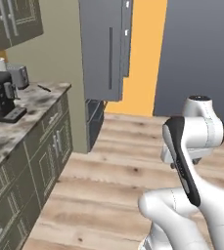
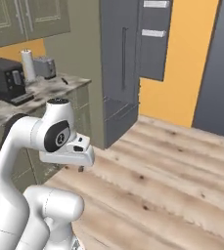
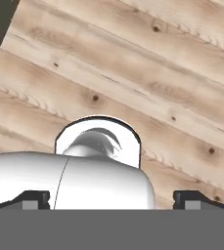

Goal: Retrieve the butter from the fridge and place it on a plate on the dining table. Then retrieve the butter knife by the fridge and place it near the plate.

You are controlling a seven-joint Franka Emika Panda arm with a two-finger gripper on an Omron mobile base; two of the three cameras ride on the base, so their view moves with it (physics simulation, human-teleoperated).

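Tall grey fridge (image 1: 106,49) w/ long vertical bar handle stands at the end of the olive-beige cabinet run, 1 door swung open toward the orange wall. Butter: can't see it anywhere from here. Small slim black butter knife (image 1: 44,88) lies on the speckled marble desk (image 1: 40,100), near its fridge-side end, just past the silver toaster (image 1: 18,74). Black coffee machine (image 1: 0,95) sits closer in, white paper-towel roll (image 2: 28,65) behind it by the wall. White arm is folded low over the wood plank floor (image 1: 113,171), hand pointing down at the boards. Fingers (image 3: 33,199) spread wide, 2 dark tips far apart, nothing between them.
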